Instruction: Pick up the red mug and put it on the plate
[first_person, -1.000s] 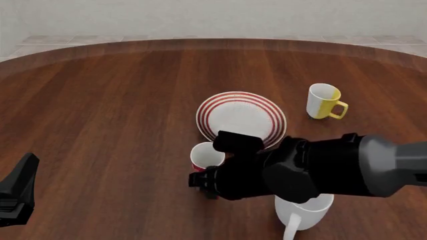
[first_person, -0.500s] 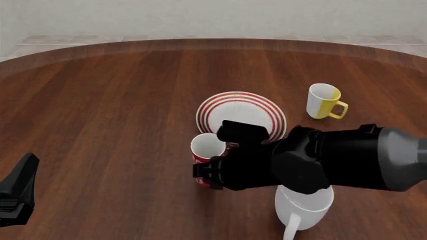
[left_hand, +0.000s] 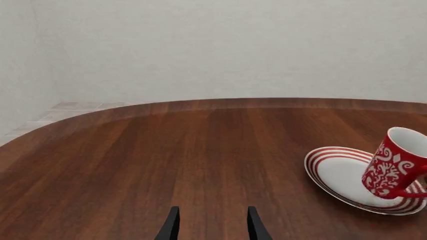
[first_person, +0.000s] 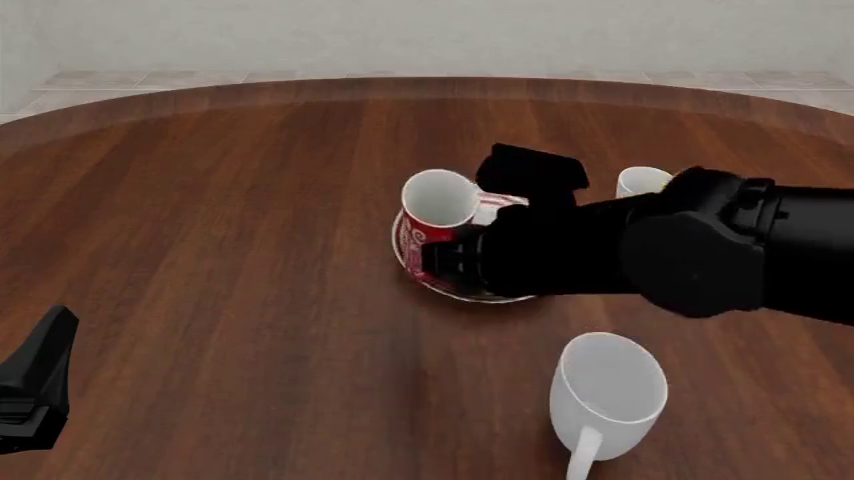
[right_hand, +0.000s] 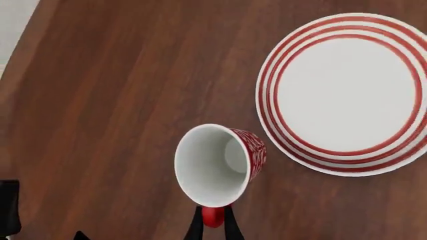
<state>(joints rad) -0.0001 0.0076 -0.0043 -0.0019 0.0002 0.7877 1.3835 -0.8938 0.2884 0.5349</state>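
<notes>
The right gripper (right_hand: 212, 226) is clamped on the handle of the red mug (first_person: 441, 205), its two fingers pinching the red loop from either side, and the mug hangs just ahead of the fingertips, lifted off the table (first_person: 240, 200) and tilted with its white mouth leaning toward the wrist. From the left wrist view the mug (left_hand: 395, 162) sits in the air over the plate's near side; the right wrist view shows the plate (right_hand: 347, 90) lying ahead of and to one side of the mug, so the mug looks to be over the rim, not the centre. The main risk, as I judge it, is the thin handle grip: the mug could swing or slip round between the fingers, and if let go while tilted it may land on its edge and topple or roll off the plate. Setting it down on the raised rim could also tip it or shove the plate. The left gripper (left_hand: 212, 226) waits well apart, fingers spread and holding nothing. A white mug (first_person: 609, 395) stands close under the right arm, where a low sweep might knock it.
</notes>
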